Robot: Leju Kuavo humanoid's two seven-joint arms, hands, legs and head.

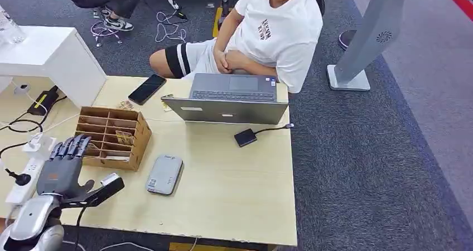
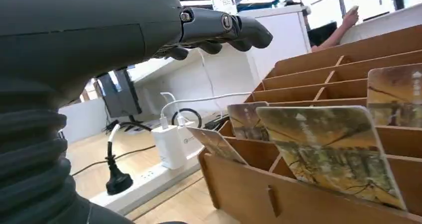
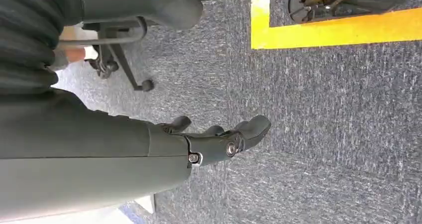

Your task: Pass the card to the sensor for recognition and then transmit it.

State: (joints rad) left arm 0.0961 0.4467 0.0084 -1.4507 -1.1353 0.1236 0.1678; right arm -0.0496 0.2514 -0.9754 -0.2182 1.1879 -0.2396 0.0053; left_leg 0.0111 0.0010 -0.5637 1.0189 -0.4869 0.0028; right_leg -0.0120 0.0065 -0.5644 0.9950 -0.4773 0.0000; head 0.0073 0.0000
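Observation:
A brown cardboard organizer (image 1: 114, 136) with several slots stands on the left of the wooden table and holds picture cards (image 1: 125, 138). Up close in the left wrist view, one yellowish card (image 2: 331, 154) leans in the organizer's (image 2: 249, 194) front slot, with three others around it. My left hand (image 1: 64, 164) hovers just left of the organizer, fingers stretched flat toward it and thumb out, holding nothing; the same hand (image 2: 219, 32) appears above the cards. A grey card sensor (image 1: 165, 174) lies on the table in front of the organizer. My right hand (image 3: 219, 139) hangs over the carpet, fingers loosely apart, empty.
A person in a white shirt (image 1: 273, 33) sits behind an open laptop (image 1: 231, 97). A black phone (image 1: 146, 88) and a small black adapter (image 1: 245, 137) lie on the table (image 1: 234, 189). A power strip with plugs and cables (image 1: 28, 167) runs along the left edge. A white box (image 1: 50, 56) stands at the back left.

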